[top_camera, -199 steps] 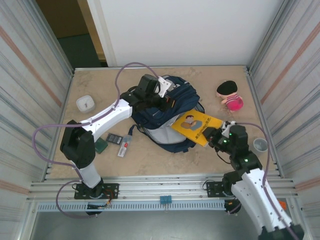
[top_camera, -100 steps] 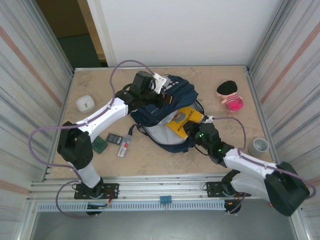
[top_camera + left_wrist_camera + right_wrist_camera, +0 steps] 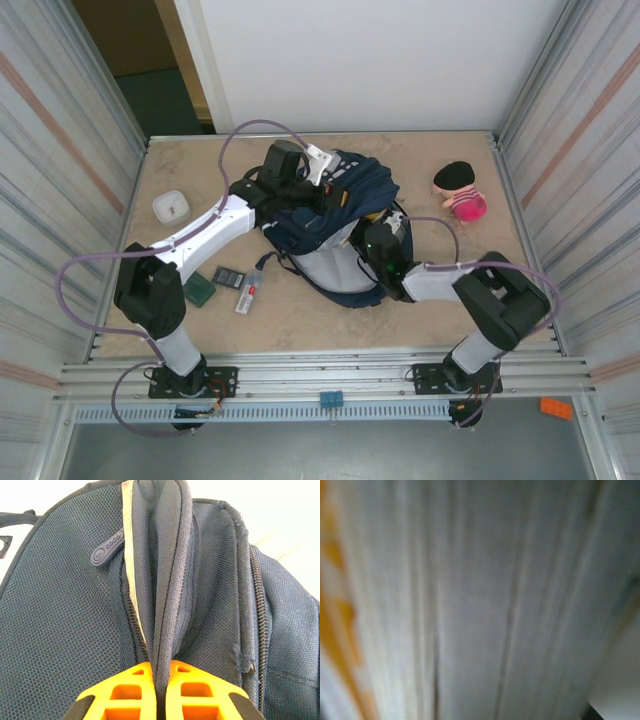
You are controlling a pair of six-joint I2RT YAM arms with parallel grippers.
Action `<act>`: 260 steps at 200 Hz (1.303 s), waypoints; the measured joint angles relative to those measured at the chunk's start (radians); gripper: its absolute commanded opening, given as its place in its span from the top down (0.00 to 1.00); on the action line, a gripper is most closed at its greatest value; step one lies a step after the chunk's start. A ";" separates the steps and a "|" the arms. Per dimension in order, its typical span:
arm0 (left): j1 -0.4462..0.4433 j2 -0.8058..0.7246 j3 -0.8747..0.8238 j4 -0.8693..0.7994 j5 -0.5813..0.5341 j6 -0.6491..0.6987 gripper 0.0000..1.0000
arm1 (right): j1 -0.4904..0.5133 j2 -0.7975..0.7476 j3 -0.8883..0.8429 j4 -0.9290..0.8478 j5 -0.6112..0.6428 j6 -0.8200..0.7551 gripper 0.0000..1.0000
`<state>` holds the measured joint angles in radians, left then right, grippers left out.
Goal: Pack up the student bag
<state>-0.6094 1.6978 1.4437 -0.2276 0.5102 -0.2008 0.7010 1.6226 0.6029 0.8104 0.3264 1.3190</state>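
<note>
Yellow picture book (image 3: 374, 214), outside a second ago, is now nearly swallowed by the big navy fabric backpack (image 3: 360, 182) mid beige table (image 3: 300, 312), so one item's almost packed; left gripper (image 3: 159, 674) pinches the bag's rim, right gripper (image 3: 370, 232) hold we can't tell.

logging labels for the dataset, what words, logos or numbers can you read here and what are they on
No text reads clearly.
Rubber zipper pull on the student bag: raised letters, too small to read.
Dark card on the table: print too small to read.
White and red tube: label too small to read.
</note>
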 measured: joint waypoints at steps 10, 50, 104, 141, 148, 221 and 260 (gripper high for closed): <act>0.000 0.000 0.000 0.000 0.003 -0.003 1.00 | 0.000 0.056 0.033 0.011 0.014 0.013 0.98; 0.008 -0.004 0.000 0.000 0.006 -0.006 1.00 | 0.000 0.214 0.147 0.007 0.025 0.097 0.83; 0.031 -0.045 -0.011 -0.001 -0.006 -0.006 1.00 | 0.000 0.211 0.144 -0.069 -0.008 0.148 0.34; 0.033 -0.050 -0.013 -0.005 -0.017 -0.003 1.00 | -0.008 0.084 0.062 -0.148 -0.035 0.142 0.21; 0.033 -0.050 -0.013 -0.006 -0.018 -0.002 1.00 | -0.011 0.060 0.042 -0.157 -0.040 0.143 0.21; 0.030 -0.050 -0.043 0.004 -0.026 0.009 1.00 | -0.025 -0.397 -0.111 -0.479 -0.064 0.065 0.22; -0.009 -0.031 -0.068 0.020 -0.045 0.032 1.00 | -0.005 -0.807 -0.090 -0.805 0.031 -0.072 0.21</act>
<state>-0.6186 1.6672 1.3754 -0.2073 0.4648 -0.1688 0.6964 0.8158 0.5129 0.0051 0.3569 1.2469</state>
